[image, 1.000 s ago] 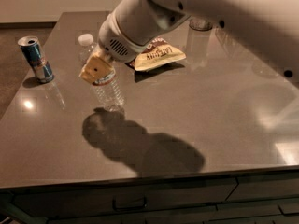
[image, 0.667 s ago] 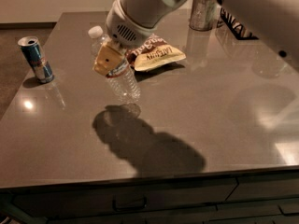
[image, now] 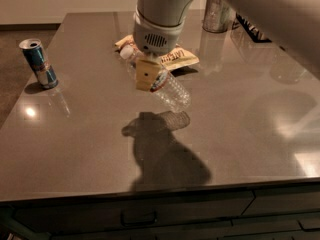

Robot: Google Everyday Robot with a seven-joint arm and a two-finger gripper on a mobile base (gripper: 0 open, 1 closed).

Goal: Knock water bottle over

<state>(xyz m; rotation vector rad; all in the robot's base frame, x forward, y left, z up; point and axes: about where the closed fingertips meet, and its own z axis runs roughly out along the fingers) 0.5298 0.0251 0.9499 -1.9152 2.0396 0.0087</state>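
As we read from the left, a blue-and-silver drink can (image: 38, 61) stands upright near the counter's left edge, well apart from the action. At centre the gripper (image: 149, 76) hangs below the big white arm (image: 160, 9) that enters at the top of the frame. Its jaws look clamped on the water bottle (image: 172, 91). One tan pad (image: 145, 73) lies across the label band. The bottle is steeply tilted, cap toward the upper left and base toward the lower right, seemingly clear of the surface above its shadow (image: 160, 149).

We judge the tipping step well along but unfinished, since the bottle is not yet lying down. The next move calls for lowering it onto its side and letting go gently, so it does not roll toward the front edge.

Just behind lies a snack bag (image: 180, 59), and further right, near the top, a silver can (image: 217, 14). The countertop (image: 75, 149) is glossy grey-brown with patches of glare. Drawers (image: 137, 216) run beneath its front edge, and dark floor (image: 7, 84) shows at the left.
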